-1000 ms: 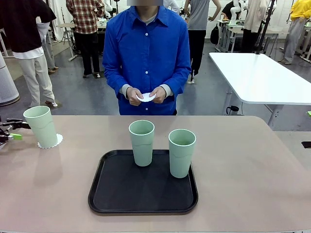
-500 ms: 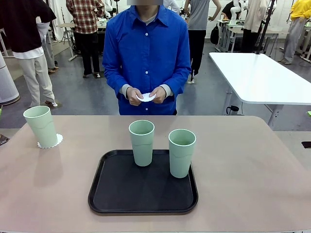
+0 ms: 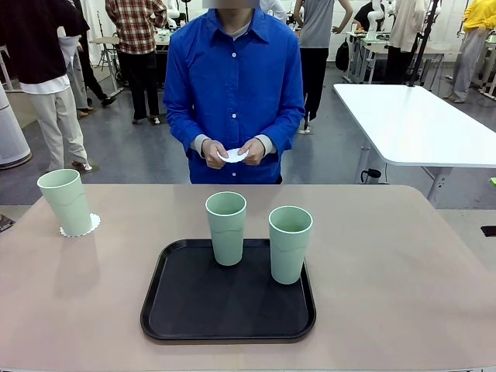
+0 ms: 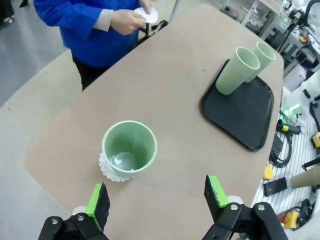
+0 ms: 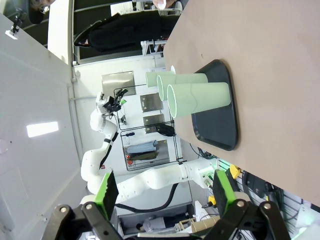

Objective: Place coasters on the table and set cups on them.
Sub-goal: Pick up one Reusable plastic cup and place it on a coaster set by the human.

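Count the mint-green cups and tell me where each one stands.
3. The left cup stands on a coaster near the table's left edge. The middle cup and the right cup stand on the black tray. None seems hidden.

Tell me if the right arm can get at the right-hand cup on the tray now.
Probably yes: the right gripper is open and empty, and the cup stands upright on the tray with nothing between them.

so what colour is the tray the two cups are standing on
The tray is plain black; the front view shows it best.
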`<action>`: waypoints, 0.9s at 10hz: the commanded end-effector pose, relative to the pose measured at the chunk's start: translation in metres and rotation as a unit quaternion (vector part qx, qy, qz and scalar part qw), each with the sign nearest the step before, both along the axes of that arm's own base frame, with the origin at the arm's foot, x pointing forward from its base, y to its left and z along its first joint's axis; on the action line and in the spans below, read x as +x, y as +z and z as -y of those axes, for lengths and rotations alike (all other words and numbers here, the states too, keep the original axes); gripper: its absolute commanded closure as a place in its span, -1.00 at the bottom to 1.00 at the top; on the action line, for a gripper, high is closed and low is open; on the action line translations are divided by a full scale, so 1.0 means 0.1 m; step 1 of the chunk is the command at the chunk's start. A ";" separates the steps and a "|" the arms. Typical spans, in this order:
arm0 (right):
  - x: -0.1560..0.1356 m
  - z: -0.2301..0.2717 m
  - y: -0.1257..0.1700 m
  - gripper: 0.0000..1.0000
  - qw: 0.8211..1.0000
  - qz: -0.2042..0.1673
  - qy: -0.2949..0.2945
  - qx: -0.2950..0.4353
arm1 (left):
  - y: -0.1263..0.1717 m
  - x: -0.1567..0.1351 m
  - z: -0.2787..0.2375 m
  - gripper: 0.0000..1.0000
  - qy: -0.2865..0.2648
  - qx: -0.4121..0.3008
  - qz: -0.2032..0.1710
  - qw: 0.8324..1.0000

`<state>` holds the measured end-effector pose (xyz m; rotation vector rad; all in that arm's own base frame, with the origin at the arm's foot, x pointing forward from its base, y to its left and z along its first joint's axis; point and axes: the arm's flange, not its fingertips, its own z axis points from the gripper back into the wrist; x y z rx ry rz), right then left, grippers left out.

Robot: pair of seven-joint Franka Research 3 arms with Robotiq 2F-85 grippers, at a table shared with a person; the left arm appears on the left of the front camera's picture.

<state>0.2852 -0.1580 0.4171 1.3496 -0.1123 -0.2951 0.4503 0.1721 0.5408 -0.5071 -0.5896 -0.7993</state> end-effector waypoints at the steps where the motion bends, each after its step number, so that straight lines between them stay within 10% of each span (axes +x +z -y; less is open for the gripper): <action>1: 0.02 0.00 0.00 -1.00 1.000 0.005 -0.006 0.007 | 0.18 -0.22 0.27 -1.00 0.013 0.073 -0.044 0.996; 9: 0.02 0.00 0.00 -1.00 1.000 0.005 -0.006 0.007 | 0.28 -0.44 0.52 -1.00 0.034 0.182 -0.099 0.978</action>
